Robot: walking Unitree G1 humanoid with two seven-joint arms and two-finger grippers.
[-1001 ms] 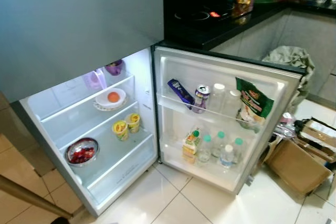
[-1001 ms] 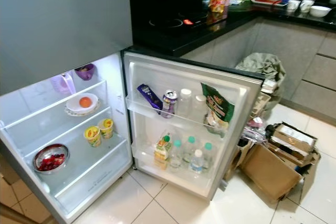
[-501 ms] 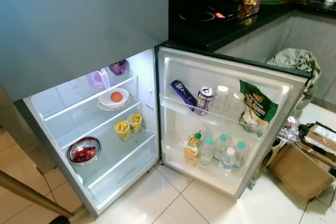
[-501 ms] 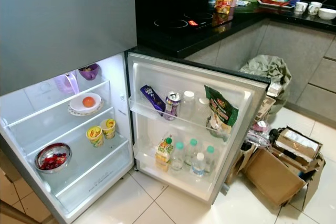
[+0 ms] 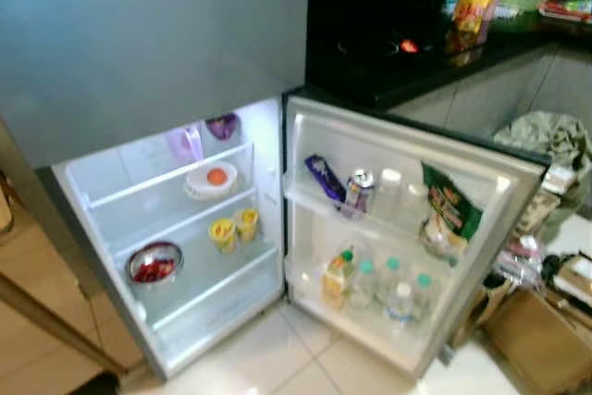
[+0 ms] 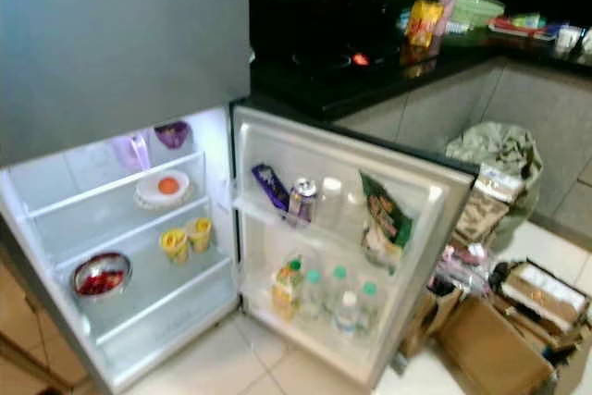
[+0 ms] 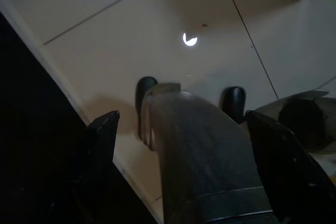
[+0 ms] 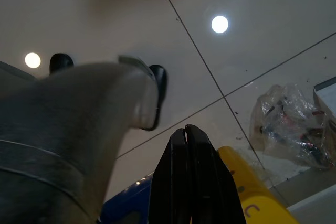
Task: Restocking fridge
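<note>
**Facing open fridge point(image 5: 265, 150), both arms hanging idle.**

Holding left gripper point(image 7: 182, 116) low over the floor tiles with jaws spread wide and empty; holding right gripper point(image 8: 188, 140) likewise low, jaws pressed together on nothing. Risking, on approach, a foot catching the boxes point(image 5: 541, 349) beside the door point(image 5: 416, 127), or an arm toppling the crowded door racks; blurring in the head views adding to that risk. Counting inside: three bowls point(image 5: 154, 265), two cups point(image 5: 233, 228), one plate point(image 5: 210, 179), one jug point(image 5: 184, 143). Counting on the door: one carton point(image 5: 337, 277), six bottles point(image 5: 400, 298), one can point(image 5: 358, 191), one bag point(image 5: 447, 215).
</note>
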